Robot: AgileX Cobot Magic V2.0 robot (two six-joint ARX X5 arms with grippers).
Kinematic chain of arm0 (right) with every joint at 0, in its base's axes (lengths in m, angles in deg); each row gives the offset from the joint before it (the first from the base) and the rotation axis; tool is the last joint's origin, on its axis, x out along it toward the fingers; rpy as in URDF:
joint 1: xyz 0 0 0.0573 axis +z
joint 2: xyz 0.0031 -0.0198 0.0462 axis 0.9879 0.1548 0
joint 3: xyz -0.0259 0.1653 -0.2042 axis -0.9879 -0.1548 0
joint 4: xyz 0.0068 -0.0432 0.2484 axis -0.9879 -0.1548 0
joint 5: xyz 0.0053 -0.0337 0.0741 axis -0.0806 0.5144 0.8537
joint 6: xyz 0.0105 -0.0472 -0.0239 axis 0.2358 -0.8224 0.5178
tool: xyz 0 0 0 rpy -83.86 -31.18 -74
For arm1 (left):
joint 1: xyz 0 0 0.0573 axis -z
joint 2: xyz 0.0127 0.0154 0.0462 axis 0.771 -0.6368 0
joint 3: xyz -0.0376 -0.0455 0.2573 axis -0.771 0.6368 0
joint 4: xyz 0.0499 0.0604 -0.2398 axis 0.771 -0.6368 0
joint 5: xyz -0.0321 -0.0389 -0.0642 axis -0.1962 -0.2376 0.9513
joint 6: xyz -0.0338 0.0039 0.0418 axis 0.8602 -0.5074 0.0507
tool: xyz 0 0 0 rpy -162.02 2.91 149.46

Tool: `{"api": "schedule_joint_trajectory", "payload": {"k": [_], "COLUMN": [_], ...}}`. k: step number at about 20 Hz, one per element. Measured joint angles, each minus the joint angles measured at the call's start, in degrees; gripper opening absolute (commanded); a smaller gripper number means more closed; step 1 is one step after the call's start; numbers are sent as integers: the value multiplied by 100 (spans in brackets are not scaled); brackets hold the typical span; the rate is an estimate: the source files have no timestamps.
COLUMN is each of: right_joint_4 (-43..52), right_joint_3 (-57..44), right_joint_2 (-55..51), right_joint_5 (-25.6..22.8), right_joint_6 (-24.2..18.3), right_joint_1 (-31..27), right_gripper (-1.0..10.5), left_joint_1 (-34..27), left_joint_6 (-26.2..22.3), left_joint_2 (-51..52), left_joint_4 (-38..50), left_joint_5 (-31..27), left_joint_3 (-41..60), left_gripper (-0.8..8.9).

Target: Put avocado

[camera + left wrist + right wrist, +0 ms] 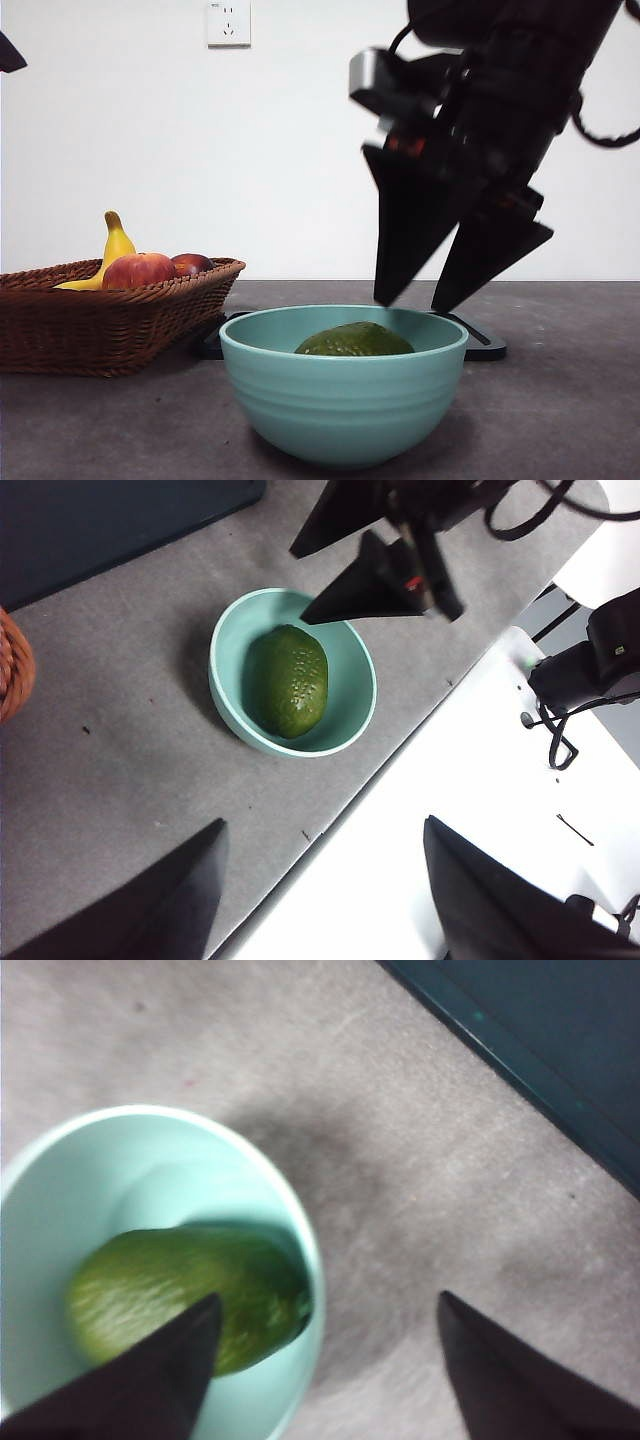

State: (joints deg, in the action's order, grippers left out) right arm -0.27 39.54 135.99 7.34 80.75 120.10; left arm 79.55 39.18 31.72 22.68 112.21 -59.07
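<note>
front view: the avocado (354,341) sits low in the teal bowl (343,405) at centre bottom, lying flat with its long axis running left to right, and the right gripper (422,296) hangs just above the rim, jaws apart and empty. so the placing looks done, with the grip on the bowl's rim next.

left wrist view: the avocado (288,679) lies diagonally in the bowl (229,695), left of centre in the upper half of frame. the left gripper (325,885) waits well away, jaws apart.

right wrist view: the avocado (175,1295) is at lower left, lengthwise across the bowl (300,1220).
</note>
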Motion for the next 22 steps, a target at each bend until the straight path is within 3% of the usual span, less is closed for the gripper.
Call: {"api": "schedule_joint_trajectory", "payload": {"k": [6, 10, 17, 22], "right_joint_4": [260, 330, 240, -273], "right_joint_3": [2, 2, 48, 868], "right_joint_2": [387, 442, 442, 444], "right_joint_5": [-175, -155, -120, -177], "right_joint_6": [28, 28, 87, 140], "right_joint_1": [85, 116, 140, 59], "right_gripper": [166, 24, 14, 14], "left_joint_1": [0, 0, 0, 0], "left_joint_6": [0, 0, 0, 0], "left_joint_2": [0, 0, 0, 0], "left_joint_4": [0, 0, 0, 0], "left_joint_5": [0, 2, 0, 2], "left_joint_3": [0, 0, 0, 0], "left_gripper": [311, 311, 311, 311]}}
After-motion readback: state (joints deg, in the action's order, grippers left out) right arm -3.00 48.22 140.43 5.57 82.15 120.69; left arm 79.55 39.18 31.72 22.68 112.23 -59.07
